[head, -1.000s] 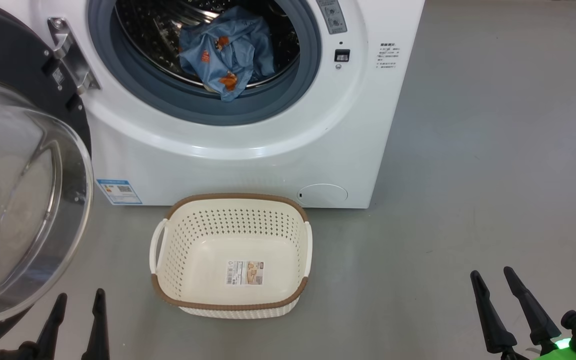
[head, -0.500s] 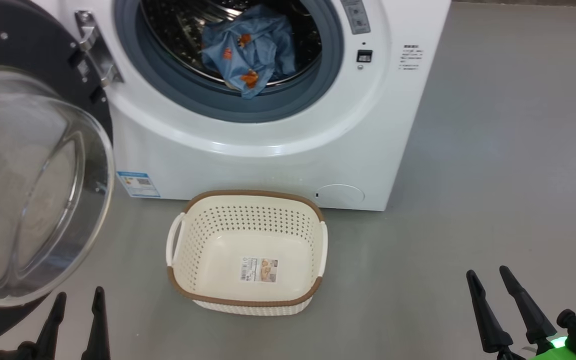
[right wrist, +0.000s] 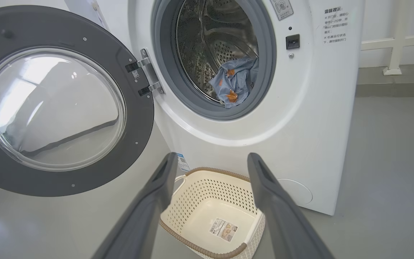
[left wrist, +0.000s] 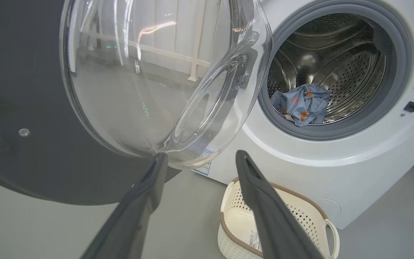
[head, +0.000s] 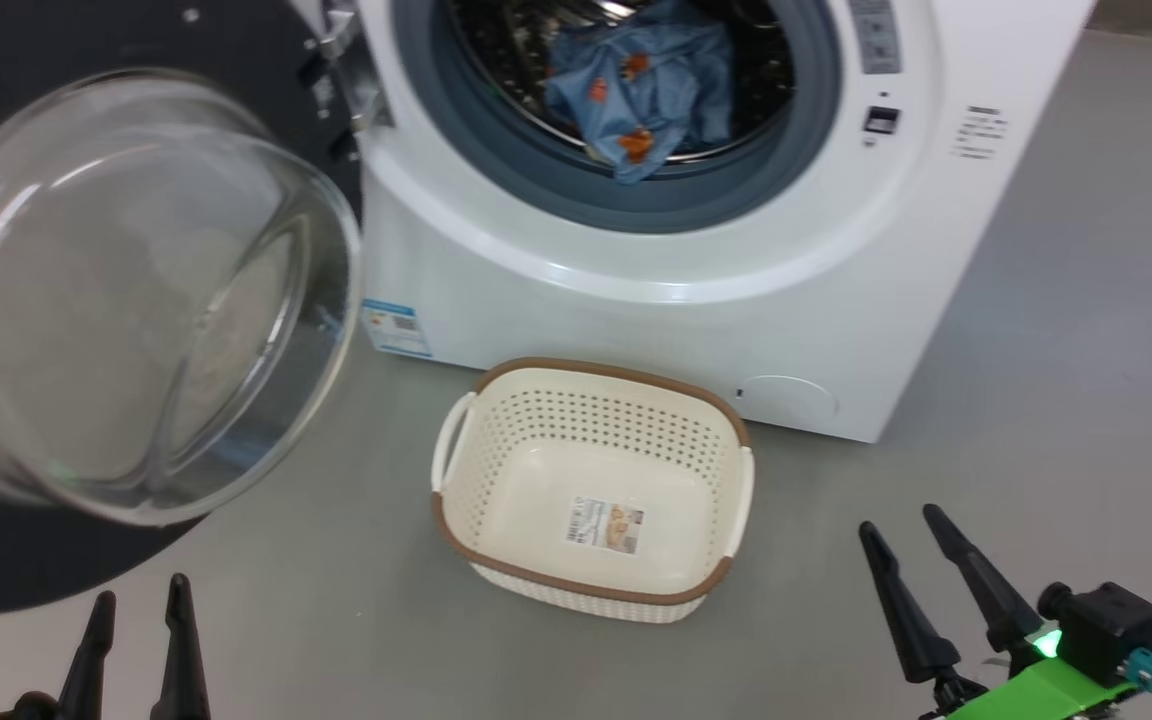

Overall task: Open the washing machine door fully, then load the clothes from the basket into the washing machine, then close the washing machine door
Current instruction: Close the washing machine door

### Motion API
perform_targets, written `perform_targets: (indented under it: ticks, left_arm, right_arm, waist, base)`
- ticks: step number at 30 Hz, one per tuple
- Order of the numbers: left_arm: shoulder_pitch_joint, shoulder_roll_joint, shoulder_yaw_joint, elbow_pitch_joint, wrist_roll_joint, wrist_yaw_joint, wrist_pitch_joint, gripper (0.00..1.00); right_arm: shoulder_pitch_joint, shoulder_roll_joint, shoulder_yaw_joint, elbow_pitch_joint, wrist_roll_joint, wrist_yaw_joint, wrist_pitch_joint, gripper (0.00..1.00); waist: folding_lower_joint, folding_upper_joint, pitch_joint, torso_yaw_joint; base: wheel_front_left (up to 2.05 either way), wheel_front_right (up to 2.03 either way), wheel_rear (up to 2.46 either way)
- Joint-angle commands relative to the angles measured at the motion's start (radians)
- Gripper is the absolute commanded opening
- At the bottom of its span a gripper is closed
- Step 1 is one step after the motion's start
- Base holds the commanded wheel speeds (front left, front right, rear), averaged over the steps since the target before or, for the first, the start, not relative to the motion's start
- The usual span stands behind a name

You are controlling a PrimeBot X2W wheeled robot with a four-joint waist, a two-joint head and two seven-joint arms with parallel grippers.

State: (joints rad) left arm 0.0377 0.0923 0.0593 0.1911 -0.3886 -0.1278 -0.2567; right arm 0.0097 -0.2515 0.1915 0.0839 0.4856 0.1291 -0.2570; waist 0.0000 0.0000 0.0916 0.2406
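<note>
Both end effectors hang with long dark fingers spread and nothing between them: the left end effector [head: 138, 610] low before the washing machine's left side, under the swung-out door, the right end effector [head: 901, 535] low off its front right corner. That washing machine [head: 636, 330] is a boxy, smooth white enamel front-loader. Its door [head: 136, 300], a glossy black ring around a bulging clear glass bowl, stands wide open on the machine's left. The basket [head: 616, 370], cream perforated plastic with a brown woven-look rim, sits on the floor just before the machine's front and holds only a label sticker [head: 604, 524]. A crumpled light blue garment [head: 641, 90], soft with orange prints, lies in the shiny perforated steel drum [right wrist: 210, 46], one fold drooping onto the grey rubber gasket [head: 576, 200]. Closing looks like the step left. That fold could get pinched at the seal, and the slick glass bulge could slip off a pushing finger.
</note>
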Motion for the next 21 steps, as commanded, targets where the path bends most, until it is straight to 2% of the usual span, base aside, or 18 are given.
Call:
perform_targets:
  ticks: [1,11,21]
  left_arm:
    - [-0.015,0.013,0.042,-0.018,-0.006,-0.003,-0.005,1.00]
    - [-0.016,-0.014,0.060,0.013,0.001,-0.003,-0.005,1.00]
    - [-0.012,-0.031,0.086,0.021,-0.004,-0.003,-0.005,1.00]
  right_arm:
    - [-0.039,-0.018,0.039,-0.012,0.001,0.002,-0.005,1.00]
    - [-0.091,-0.048,0.108,0.019,0.019,0.002,-0.005,1.00]
    - [-0.118,-0.067,0.150,0.034,0.033,0.002,-0.005,1.00]
  waist:
    - [0.0000,0.0000,0.004,0.071]
    - [0.0000,0.0000,-0.005,0.210]
    - [0.0000,0.0000,-0.006,0.292]
  base:
    - [0.00,0.00,0.00]
    - [0.00,0.00,0.00]
    - [0.00,0.00,0.00]
